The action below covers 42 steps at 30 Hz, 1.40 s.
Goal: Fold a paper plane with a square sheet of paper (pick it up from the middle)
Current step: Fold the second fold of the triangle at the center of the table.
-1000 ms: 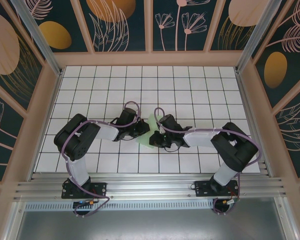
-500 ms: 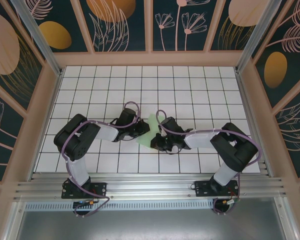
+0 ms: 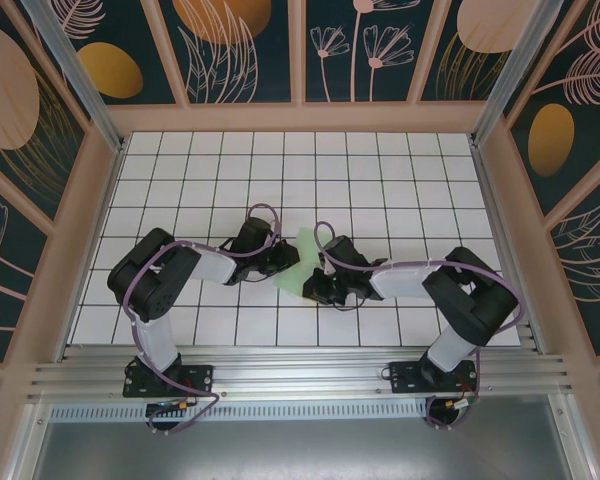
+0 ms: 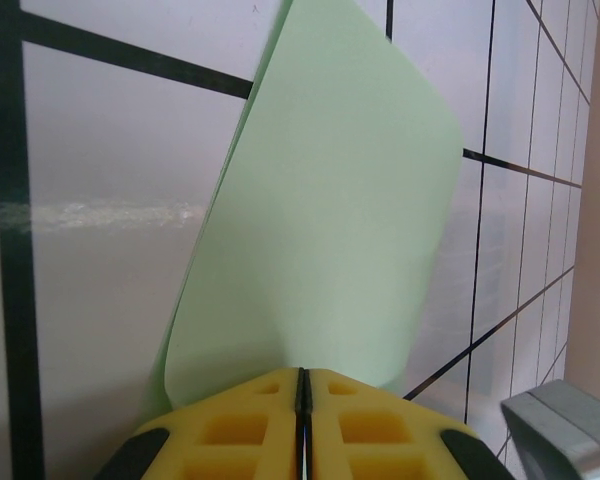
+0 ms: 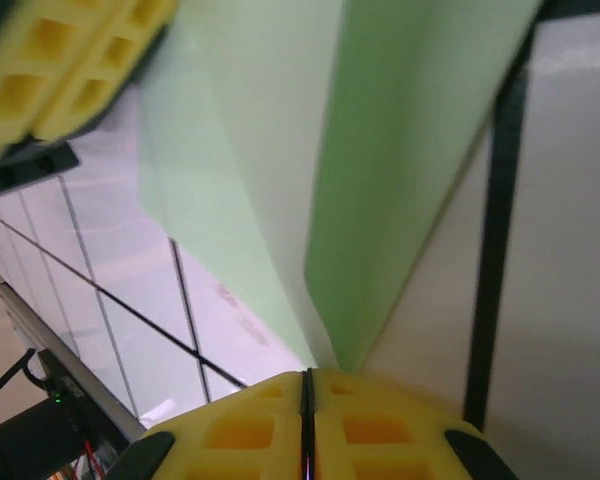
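At the middle of the tiled table (image 3: 380,170), slightly towards its near side, my two arms meet over the square sheet of paper (image 4: 330,220); on the left, the left gripper (image 4: 302,378) has its yellow pads pressed together on the sheet's left edge, the pale green paper fanning away from the seam and apparently bowed up off the tiles; on the right, the right gripper (image 5: 307,392) is likewise pinched tight on the paper, which from its own camera shows doubled over into a long fold running down into the pads. I judge the step in hand to be setting a crease; to do it well I would hold both pinches firm, draw the two ends apart only until the fold line goes straight, check that the layered edges lie flush before lowering, then press the fold flat against the tiles; thin paper like this is likely to tear or slip if the arms pull unevenly. No brand, label or lettering can be read anywhere; the sheet is plain, and the wall panels (image 3: 220,50) carry only painted leaves and flowers.
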Each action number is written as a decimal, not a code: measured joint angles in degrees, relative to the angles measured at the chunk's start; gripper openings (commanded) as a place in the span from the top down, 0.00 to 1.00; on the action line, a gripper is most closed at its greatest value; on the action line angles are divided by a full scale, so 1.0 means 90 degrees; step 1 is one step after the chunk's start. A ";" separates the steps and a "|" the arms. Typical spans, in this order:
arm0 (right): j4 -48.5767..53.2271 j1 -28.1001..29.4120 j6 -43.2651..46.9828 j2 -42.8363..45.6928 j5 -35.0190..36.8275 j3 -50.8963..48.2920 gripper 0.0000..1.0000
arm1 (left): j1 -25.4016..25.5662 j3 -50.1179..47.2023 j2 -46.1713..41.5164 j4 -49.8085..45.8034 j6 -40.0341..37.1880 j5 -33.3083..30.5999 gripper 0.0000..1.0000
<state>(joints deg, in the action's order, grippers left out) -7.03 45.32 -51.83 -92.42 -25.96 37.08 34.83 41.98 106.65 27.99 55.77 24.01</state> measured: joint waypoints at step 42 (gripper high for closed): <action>0.1877 0.0294 0.0158 0.0180 0.1965 0.1399 0.61 | 0.0000 -0.0109 -0.0185 -0.0041 -0.0029 0.0041 0.71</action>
<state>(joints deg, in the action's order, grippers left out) 9.87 47.97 -50.41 -90.80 -8.27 49.67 34.83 40.99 104.99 27.62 55.51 24.38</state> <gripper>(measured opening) 0.375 0.207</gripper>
